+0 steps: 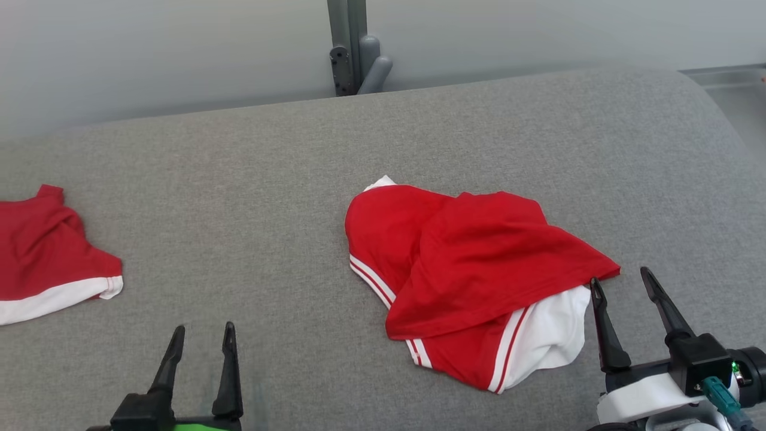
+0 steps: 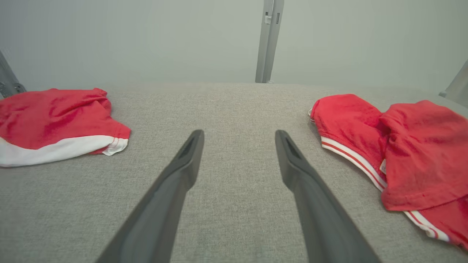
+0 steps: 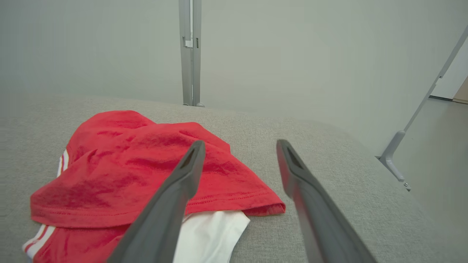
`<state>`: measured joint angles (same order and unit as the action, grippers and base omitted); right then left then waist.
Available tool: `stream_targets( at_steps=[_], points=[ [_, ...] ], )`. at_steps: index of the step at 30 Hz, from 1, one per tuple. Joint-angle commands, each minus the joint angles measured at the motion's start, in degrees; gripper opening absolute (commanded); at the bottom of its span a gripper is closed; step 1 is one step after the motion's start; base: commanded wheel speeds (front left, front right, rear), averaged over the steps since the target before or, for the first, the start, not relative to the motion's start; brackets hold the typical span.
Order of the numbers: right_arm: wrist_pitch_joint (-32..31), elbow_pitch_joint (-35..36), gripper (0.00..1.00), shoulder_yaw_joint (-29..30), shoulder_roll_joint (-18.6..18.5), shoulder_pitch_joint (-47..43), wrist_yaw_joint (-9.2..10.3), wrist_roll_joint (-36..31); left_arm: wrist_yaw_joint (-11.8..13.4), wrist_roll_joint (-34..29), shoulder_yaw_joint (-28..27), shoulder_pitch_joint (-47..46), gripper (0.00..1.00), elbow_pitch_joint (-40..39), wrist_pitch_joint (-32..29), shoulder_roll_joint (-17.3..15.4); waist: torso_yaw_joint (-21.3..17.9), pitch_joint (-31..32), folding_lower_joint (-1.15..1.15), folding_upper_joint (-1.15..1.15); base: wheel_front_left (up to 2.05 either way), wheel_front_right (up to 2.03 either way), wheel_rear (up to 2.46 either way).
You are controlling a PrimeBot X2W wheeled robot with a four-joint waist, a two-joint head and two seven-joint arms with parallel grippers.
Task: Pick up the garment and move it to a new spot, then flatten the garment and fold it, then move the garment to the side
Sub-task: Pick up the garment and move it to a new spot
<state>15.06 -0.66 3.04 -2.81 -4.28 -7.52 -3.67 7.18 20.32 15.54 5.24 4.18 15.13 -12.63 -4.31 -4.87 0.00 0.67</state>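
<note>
Garment [image 1: 479, 263] bunched, red cloth [image 1: 42, 251] well left

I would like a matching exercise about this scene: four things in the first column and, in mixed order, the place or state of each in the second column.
Column 1
1. garment
2. other red cloth
3. left gripper
4. right gripper

Column 2
A. open, over a bare part of the grey surface, between the two cloths
B. crumpled, near the middle of the surface
C. at the left edge of the head view, partly cut off
D. open, fingers by the crumpled cloth's right corner

Pairs: 1-B, 2-C, 3-A, 4-D
</note>
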Motion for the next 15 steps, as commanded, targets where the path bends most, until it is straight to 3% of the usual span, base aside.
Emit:
stream_targets(
  at_steps=[1, 6, 7, 15],
  points=[
    [0.2, 0.0, 1.00, 0.1, -0.2, -0.9, 0.06, -0.4, -1.0, -1.0, -1.5, 1.1, 1.00, -0.2, 0.0, 1.0, 1.4, 1.5, 0.00, -0.67, 0.00, 0.00, 0.00],
    [0.2, -0.6, 1.00, 0.3, -0.1, -2.3, 0.06, -1.3, -7.2, -5.4, -7.6, 5.3, 1.00, -0.3, 0.0, 4.7, 2.5, 3.3, 0.00, -0.67, 0.00, 0.00, 0.00],
    [0.2, -0.8, 1.00, 0.3, -0.2, -2.7, 0.06, -1.6, -9.4, -6.5, -9.5, 6.1, 1.00, 0.2, 0.0, 6.1, 2.7, 3.6, 0.00, -0.67, 0.00, 0.00, 0.00],
    [0.2, -1.4, 1.00, 0.2, -0.1, -2.9, 0.06, -1.7, -13.1, -10.1, -15.4, 7.2, 1.00, 0.4, 0.0, 8.8, 2.6, 4.2, 0.00, -0.67, 0.00, 0.00, 0.00]
  ],
)
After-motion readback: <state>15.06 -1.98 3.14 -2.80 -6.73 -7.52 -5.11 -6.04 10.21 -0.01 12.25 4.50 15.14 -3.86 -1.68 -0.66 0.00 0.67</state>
